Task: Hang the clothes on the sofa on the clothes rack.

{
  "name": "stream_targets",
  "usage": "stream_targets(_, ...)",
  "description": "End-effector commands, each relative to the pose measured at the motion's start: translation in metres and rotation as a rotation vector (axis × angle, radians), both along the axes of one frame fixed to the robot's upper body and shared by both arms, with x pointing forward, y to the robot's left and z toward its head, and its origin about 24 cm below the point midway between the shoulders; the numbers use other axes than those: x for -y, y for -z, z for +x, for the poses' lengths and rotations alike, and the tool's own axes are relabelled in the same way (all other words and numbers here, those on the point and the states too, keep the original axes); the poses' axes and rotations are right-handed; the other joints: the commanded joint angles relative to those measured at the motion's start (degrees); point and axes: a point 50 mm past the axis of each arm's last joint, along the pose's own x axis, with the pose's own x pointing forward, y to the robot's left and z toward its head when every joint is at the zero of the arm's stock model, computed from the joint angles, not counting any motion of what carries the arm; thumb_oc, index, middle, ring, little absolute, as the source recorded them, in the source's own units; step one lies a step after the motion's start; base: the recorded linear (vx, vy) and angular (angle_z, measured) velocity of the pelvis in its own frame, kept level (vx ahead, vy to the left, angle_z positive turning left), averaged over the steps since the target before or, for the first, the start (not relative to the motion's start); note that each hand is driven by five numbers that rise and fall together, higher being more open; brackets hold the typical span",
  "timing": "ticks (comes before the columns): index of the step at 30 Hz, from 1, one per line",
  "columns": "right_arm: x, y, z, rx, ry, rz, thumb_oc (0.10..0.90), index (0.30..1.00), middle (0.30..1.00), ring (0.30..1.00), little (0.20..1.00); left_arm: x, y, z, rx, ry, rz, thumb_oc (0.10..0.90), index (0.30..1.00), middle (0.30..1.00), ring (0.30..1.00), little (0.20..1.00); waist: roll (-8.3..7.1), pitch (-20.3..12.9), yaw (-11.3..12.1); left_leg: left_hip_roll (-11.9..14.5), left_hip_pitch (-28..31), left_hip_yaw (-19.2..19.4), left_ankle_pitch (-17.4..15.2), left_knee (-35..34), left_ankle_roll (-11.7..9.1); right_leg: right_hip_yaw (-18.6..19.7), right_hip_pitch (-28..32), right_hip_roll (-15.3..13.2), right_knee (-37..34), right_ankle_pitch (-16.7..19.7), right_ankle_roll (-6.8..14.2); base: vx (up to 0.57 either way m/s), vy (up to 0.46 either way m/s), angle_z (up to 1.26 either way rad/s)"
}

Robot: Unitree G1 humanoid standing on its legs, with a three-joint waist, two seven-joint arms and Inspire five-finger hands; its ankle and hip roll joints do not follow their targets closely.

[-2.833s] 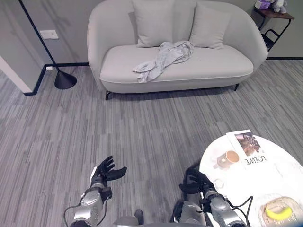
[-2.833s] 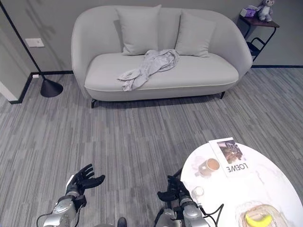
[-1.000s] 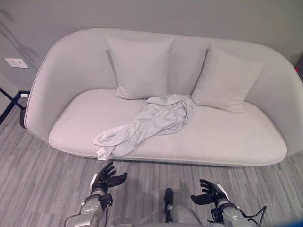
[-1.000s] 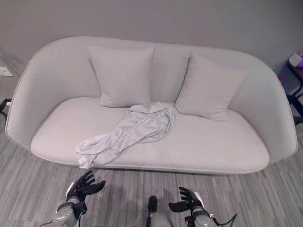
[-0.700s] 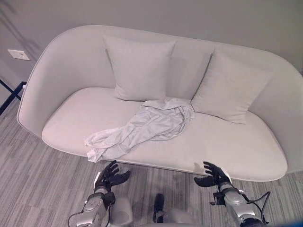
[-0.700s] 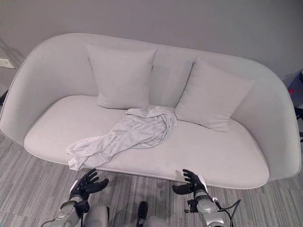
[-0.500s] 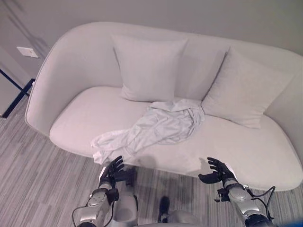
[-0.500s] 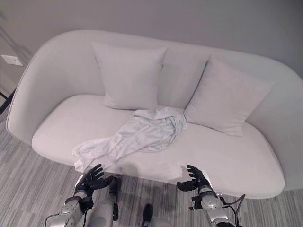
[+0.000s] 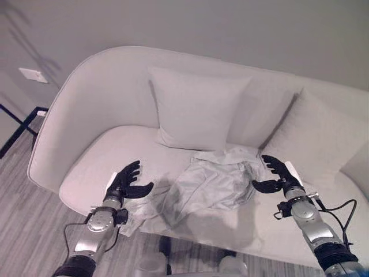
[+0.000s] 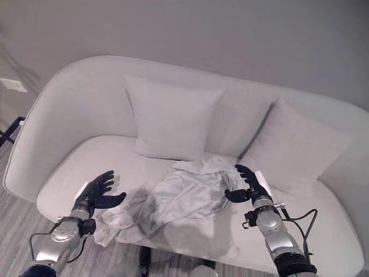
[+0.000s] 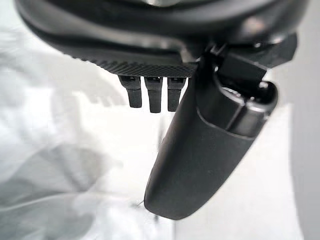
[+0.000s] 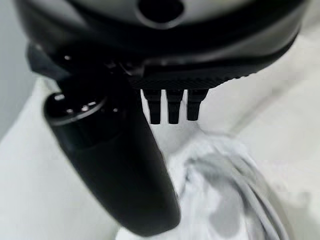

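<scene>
Sofa [image 9: 98, 104] matt pale fabric; garment [image 9: 210, 184] thin crumpled cloth.

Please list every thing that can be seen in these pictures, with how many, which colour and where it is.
sofa: one, light grey, against the wall.
cushions: two, light grey, leaning on the sofa back, one in the middle, one to the right.
garment: one, pale grey, crumpled on the seat, reaching its front edge.
wall plate: one, white, on the wall left of the sofa.
floor: grey striped planks.
left hand: one, dark, open, above the garment's left end.
right hand: one, dark, open, above its right end.
</scene>
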Motion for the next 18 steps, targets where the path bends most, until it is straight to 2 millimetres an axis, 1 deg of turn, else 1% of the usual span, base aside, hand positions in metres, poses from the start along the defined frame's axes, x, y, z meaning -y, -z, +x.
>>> stream_targets(1,0.043,-0.078,0.034,0.238,0.085,-0.182,0.8,0.9,0.9,0.9,0.9,0.048,-0.033,0.023,0.215,0.167,-0.071,0.8,0.9,0.9,0.9,0.9,2.53,0.2,-0.53,7.99,-2.2,0.08,-2.48,0.36,-3.86,-3.19,3.59,2.78,0.57,-2.83,-1.9,0.0,-0.161,0.39)
stream_targets(2,0.051,-0.086,0.043,0.244,0.124,-0.203,0.8,0.9,0.9,0.9,0.9,0.053,-0.044,0.025,0.262,0.2,-0.073,0.8,0.9,0.9,0.9,0.9,3.27,0.84,-0.31,8.95,-3.47,-0.61,-1.92,0.36,-4.55,-4.2,2.82,3.59,0.57,-3.48,-2.25,-0.03,-0.128,0.19)
stream_targets(3,0.053,-0.088,0.045,0.233,0.13,-0.212,0.8,0.9,0.9,0.9,0.9,0.053,-0.048,0.025,0.276,0.207,-0.061,0.8,0.9,0.9,0.9,0.9,3.62,1.27,-0.22,9.4,-4.04,-0.93,-1.74,0.36,-4.8,-4.69,2.5,3.91,0.57,-3.77,-2.45,-0.05,-0.157,0.1)
stream_targets(4,0.054,-0.093,0.051,0.248,0.15,-0.201,0.8,0.9,0.9,0.9,0.9,0.058,-0.052,0.026,0.293,0.221,-0.076,0.8,0.9,0.9,0.9,0.9,3.94,2.04,-0.03,9.59,-4.67,-1.16,-1.55,0.36,-5.01,-4.79,1.99,4.17,0.57,-3.9,-2.57,-0.03,-0.074,0.03)
stream_targets(5,0.053,-0.094,0.053,0.25,0.148,-0.202,0.8,0.9,0.9,0.9,0.9,0.058,-0.052,0.026,0.295,0.218,-0.077,0.8,0.9,0.9,0.9,0.9,4.0,2.06,-0.19,9.65,-4.77,-1.18,-1.53,0.36,-5.03,-4.8,1.91,4.23,0.57,-3.88,-2.61,-0.09,-0.07,0.0)
stream_targets(6,0.052,-0.102,0.065,0.249,0.157,-0.201,0.8,0.9,0.9,0.9,0.9,0.064,-0.057,0.026,0.312,0.241,-0.107,0.8,0.9,0.9,0.9,0.9,4.68,3.79,0.16,10.02,-6.24,-1.46,-1.0,0.36,-5.34,-4.67,0.63,4.54,0.57,-3.94,-2.81,-0.09,-0.051,-0.04)
stream_targets(9,0.044,-0.125,0.087,0.308,0.165,-0.168,0.8,0.9,0.9,0.9,0.9,0.072,-0.066,0.029,0.35,0.241,-0.172,0.8,0.9,0.9,0.9,0.9,5.98,6.42,0.29,10.08,-9.29,-1.73,0.05,0.36,-5.62,-4.17,-2.44,4.72,0.57,-3.38,-3.05,-0.13,-0.024,-0.12)
stream_targets(12,0.041,-0.14,0.099,0.339,0.191,-0.169,0.8,0.9,0.9,0.9,0.9,0.077,-0.061,0.029,0.328,0.21,-0.23,0.8,0.9,0.9,0.9,0.9,7.32,7.97,0.68,9.83,-11.4,-2.18,0.84,0.36,-5.69,-3.94,-4.46,4.66,0.57,-3.04,-3.36,-0.06,0.01,0.02)
stream_targets(13,0.045,-0.142,0.1,0.332,0.213,-0.164,0.8,0.9,0.9,0.9,0.9,0.078,-0.06,0.03,0.326,0.21,-0.233,0.8,0.9,0.9,0.9,0.9,7.65,8.37,0.83,9.65,-12.1,-2.39,1.0,0.36,-5.68,-3.91,-5.01,4.6,0.57,-2.91,-3.38,-0.04,0.017,0.06)
stream_targets(15,0.052,-0.157,0.105,0.356,0.271,-0.169,0.8,0.9,0.9,0.9,0.9,0.079,-0.059,0.03,0.324,0.214,-0.213,0.8,0.9,0.9,0.9,0.9,8.58,9.48,1.47,9.24,-13.78,-2.75,1.52,0.36,-5.73,-3.84,-6.52,4.27,0.57,-2.53,-3.33,-0.06,0.026,0.14)
stream_targets(18,0.054,-0.163,0.108,0.371,0.312,-0.149,0.8,0.9,0.9,0.9,0.9,0.08,-0.061,0.031,0.332,0.214,-0.201,0.8,0.9,0.9,0.9,0.9,9.58,10.32,1.8,8.84,-15.22,-2.58,1.83,0.36,-5.78,-3.76,-7.98,3.93,0.57,-2.05,-3.25,-0.02,0.04,0.13)
